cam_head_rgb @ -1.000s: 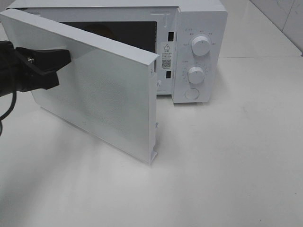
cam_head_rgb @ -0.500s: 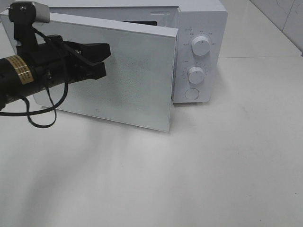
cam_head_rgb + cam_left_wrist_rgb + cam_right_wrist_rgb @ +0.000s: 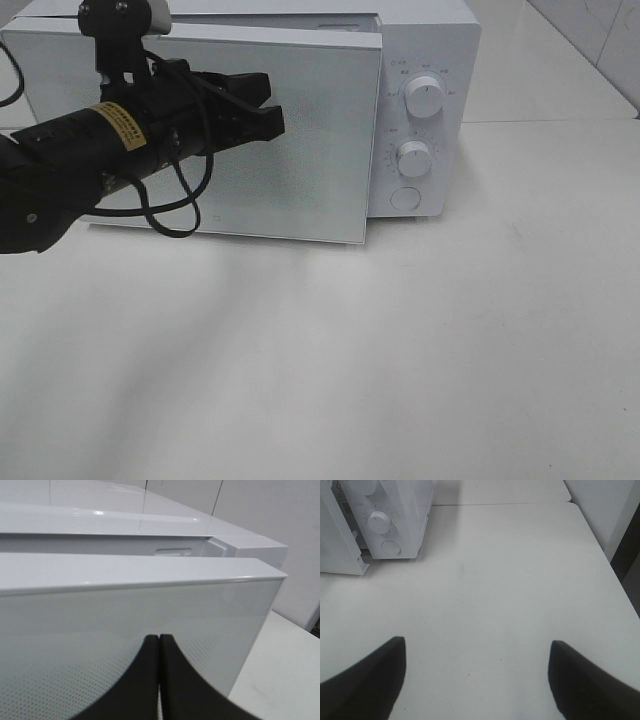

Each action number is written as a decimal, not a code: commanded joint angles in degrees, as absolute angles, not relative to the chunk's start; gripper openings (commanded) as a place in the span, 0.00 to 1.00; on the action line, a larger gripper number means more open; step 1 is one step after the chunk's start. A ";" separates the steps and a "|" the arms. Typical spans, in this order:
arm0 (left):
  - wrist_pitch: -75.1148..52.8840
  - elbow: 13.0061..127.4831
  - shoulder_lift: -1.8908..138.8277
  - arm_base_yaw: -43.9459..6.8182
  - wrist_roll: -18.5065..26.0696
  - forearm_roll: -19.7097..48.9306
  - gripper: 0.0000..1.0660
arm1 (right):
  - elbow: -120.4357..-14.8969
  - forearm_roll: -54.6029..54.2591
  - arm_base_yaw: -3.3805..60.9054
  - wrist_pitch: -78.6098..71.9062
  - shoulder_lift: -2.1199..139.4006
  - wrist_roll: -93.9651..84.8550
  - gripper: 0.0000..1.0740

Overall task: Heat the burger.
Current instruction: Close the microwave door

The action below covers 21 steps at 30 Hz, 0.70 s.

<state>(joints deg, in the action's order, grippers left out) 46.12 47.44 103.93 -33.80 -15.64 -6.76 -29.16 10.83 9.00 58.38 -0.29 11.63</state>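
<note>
White tabletop [image 3: 450,350] all round, pale wall panels at the far right. Toward the back, white microwave [image 3: 430,30], door [image 3: 320,160] sitting almost flush with the body. Latch edge a little proud at the bottom corner; narrow gap along the top of the door [image 3: 125,570] in the left wrist view.

No sight of the burger in any view. Probably inside behind the door, but not confirmable.

Step in hand, by the look of it: closing the door, nearly done. Left arm [image 3: 100,150] reaching across the front panel, left jaws pressed together with nothing between them. Tips at the speckled panel; contact likely, not certain.

Next move likely calls for a further push close to the latch edge until the door seats. Then a turn of a dial: upper dial [image 3: 424,98] and lower dial [image 3: 413,157] both free, round button [image 3: 405,198] beneath. Lower one ringed with ticks, likely the timer.

Room for moving: wide bare tabletop in front of and beside the control panel. Right jaws spread wide, holding nothing, hovering over that stretch [image 3: 510,580], well apart from the microwave [image 3: 405,510]. Open approach to the dials from that side. Worth minding: tabletop edge along the right side in the right wrist view, dark drop beyond; black cable loop [image 3: 165,215] hanging just in front of the door's lower part.
</note>
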 commanded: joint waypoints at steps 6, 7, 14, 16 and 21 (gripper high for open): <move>44.35 52.94 107.26 -37.87 -7.22 5.96 0.00 | -28.88 11.17 8.54 57.75 -1.72 10.94 0.68; 43.66 54.43 108.17 -38.79 -5.73 8.37 0.00 | -28.88 11.17 8.54 57.75 -1.72 10.94 0.68; 41.88 59.13 110.98 -41.14 0.80 15.99 0.00 | -28.88 11.17 8.59 57.75 -1.72 10.94 0.68; 41.60 61.02 111.96 -41.77 2.06 18.45 0.00 | -28.88 11.17 8.59 57.75 -1.72 10.94 0.68; 40.85 65.32 113.90 -42.06 5.50 22.57 0.00 | -28.88 11.17 8.59 57.75 -1.72 10.94 0.68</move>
<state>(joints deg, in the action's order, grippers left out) 39.65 62.74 113.22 -42.74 3.50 17.65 -29.16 10.83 9.00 58.38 -0.29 11.63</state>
